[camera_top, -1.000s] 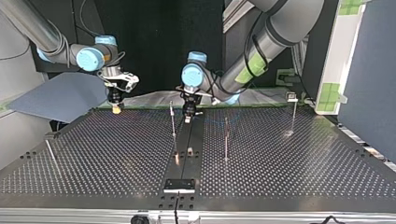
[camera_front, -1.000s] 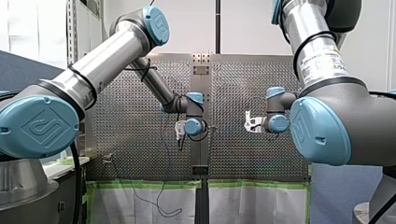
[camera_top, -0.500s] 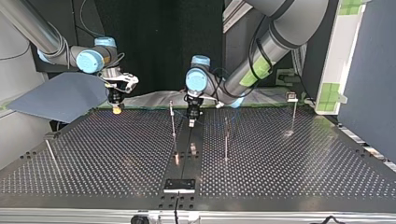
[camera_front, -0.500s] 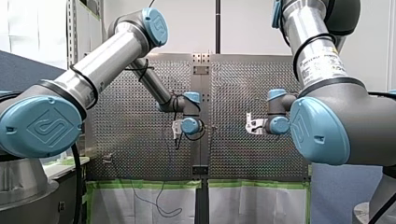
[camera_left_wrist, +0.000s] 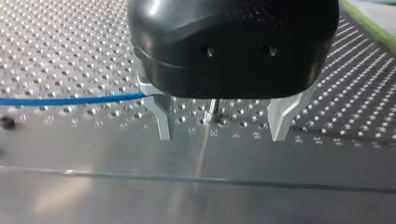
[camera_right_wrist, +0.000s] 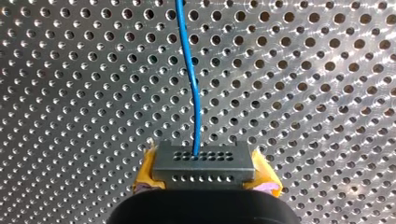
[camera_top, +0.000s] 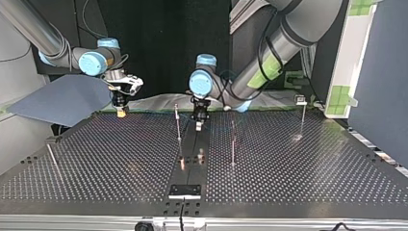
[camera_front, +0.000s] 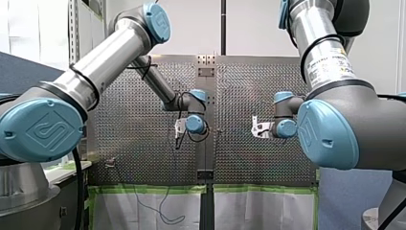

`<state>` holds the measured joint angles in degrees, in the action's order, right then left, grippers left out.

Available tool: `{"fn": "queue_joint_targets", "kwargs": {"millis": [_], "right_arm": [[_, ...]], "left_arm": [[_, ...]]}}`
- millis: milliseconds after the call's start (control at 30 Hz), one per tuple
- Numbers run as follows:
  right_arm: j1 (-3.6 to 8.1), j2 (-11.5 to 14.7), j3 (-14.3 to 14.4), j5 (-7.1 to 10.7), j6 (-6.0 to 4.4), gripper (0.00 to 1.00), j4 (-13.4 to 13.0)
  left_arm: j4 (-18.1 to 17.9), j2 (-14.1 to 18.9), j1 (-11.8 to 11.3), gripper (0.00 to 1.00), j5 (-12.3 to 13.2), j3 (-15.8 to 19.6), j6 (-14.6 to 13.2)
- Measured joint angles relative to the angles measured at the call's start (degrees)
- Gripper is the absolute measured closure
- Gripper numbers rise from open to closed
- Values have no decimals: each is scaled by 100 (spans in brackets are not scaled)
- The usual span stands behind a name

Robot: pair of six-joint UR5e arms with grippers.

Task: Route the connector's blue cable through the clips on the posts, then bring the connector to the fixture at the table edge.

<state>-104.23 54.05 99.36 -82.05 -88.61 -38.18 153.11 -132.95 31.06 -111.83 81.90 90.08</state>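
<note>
Right jaws clamp the rigid connector [camera_right_wrist: 201, 164]; its limp blue cable [camera_right_wrist: 191, 79] runs ahead, probably best pinched close by. Left jaws wide, empty.

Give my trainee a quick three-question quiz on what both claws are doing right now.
1. True or false: my right claw is shut on the connector.
2. How does my left claw stand? A) open, holding nothing B) shut on the connector C) shut and empty
3. Fill in: the pads gripping the connector are coloured ___.

Key: 1 true; 2 A; 3 yellow.
</note>
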Motion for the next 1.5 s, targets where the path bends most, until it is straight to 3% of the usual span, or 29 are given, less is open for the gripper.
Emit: {"fn": "queue_joint_targets", "kwargs": {"millis": [300, 700, 1500], "right_arm": [[13, 0, 0, 1, -11, 100, 75], [-5, 0, 1, 43, -14, 100, 129], [10, 0, 0, 86, -21, 100, 159]], "left_arm": [[439, 398, 229, 0, 268, 262, -203], [991, 466, 360, 0, 648, 551, -244], [866, 505, 653, 0, 531, 557, -116]]}}
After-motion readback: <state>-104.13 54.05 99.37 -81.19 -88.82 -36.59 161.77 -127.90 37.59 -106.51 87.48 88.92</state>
